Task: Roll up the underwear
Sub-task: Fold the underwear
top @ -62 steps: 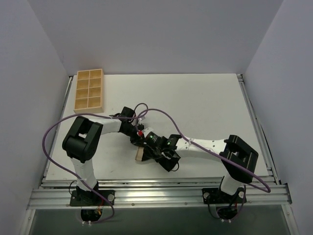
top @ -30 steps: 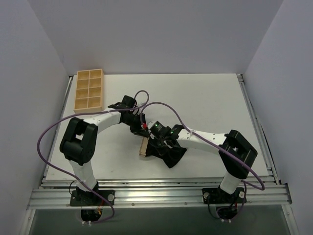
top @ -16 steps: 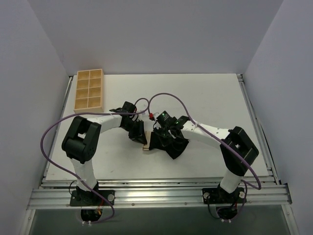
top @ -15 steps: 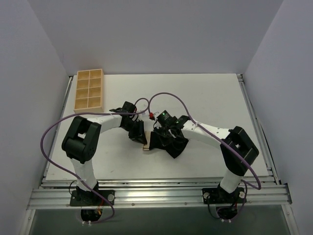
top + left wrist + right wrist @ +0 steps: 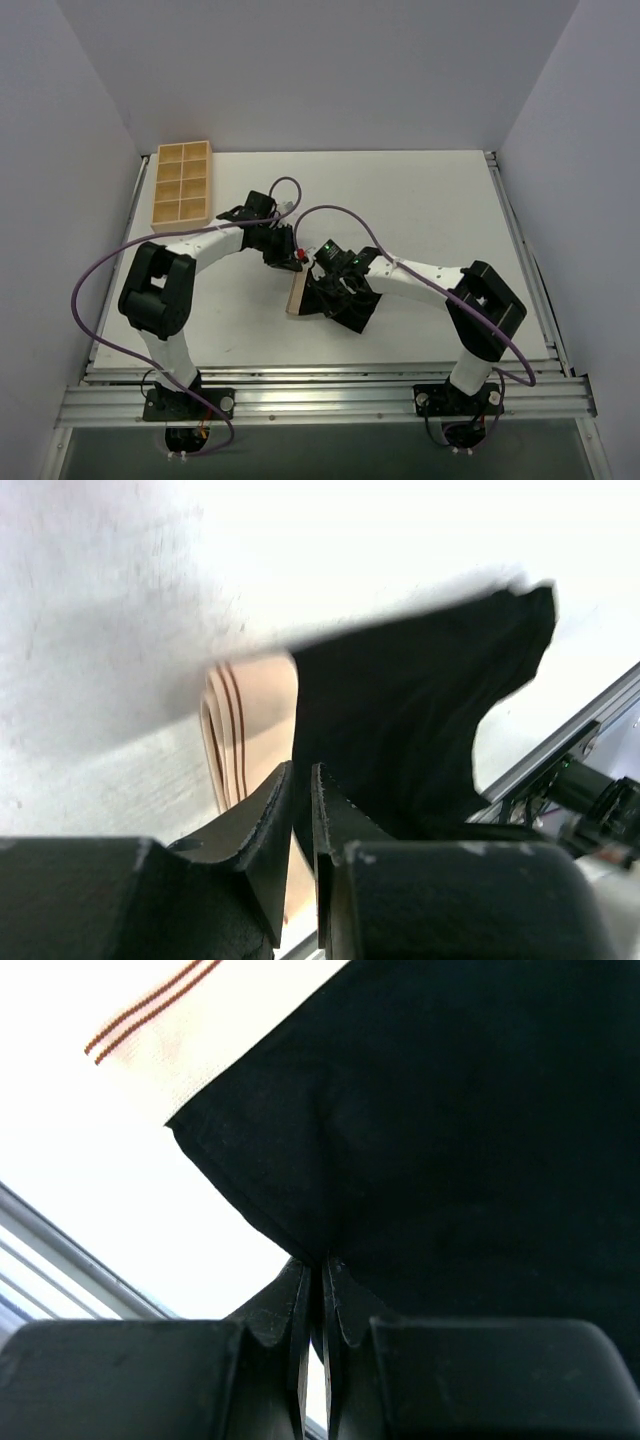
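- Near the front middle of the surface [image 5: 430,200]: the underwear [image 5: 340,300], black cloth with a tan waistband [image 5: 296,294] on its left end.
- Spread between the two arms and caught only by the right one.
- At the right tool [image 5: 322,1262]: clamped fully shut on an edge of the black cloth, with creases running straight into the tips and the rest of the cloth spreading away above them.
- At the left tool [image 5: 301,772]: narrowed to a thin slit, empty, right above where the waistband meets the black cloth. Tan with red stripes to the left of the tips, black to the right.
- Seen from above, both tools just beside each other over the garment, the left one at its waistband end.
- Well apart, in the far left corner: a wooden compartment tray [image 5: 181,183].
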Controlling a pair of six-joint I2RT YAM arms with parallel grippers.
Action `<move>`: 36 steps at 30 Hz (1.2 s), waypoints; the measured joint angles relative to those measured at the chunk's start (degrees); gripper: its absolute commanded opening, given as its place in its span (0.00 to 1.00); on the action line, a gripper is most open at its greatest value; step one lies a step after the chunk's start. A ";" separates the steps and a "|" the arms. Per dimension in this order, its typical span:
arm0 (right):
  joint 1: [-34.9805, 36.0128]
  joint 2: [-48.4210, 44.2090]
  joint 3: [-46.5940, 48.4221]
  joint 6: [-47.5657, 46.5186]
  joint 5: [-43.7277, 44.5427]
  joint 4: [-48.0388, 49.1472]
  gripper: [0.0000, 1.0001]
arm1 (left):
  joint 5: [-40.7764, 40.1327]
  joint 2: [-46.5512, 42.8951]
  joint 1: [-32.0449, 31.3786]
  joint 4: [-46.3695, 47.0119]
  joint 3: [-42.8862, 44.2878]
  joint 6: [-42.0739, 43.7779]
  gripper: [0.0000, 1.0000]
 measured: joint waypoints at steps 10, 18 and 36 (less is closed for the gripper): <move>1.11 0.00 -0.70 0.74 -0.59 0.22 0.00 | 1.40 3.63 -0.02 5.49 0.07 -0.63 0.19; 1.05 -0.02 -0.72 1.97 -0.63 0.20 0.00 | 2.62 3.96 -0.87 9.75 -5.29 -0.68 0.18; -6.95 0.37 2.10 3.34 -2.78 -0.90 0.00 | 4.07 3.39 -2.91 15.76 -8.81 -0.90 0.17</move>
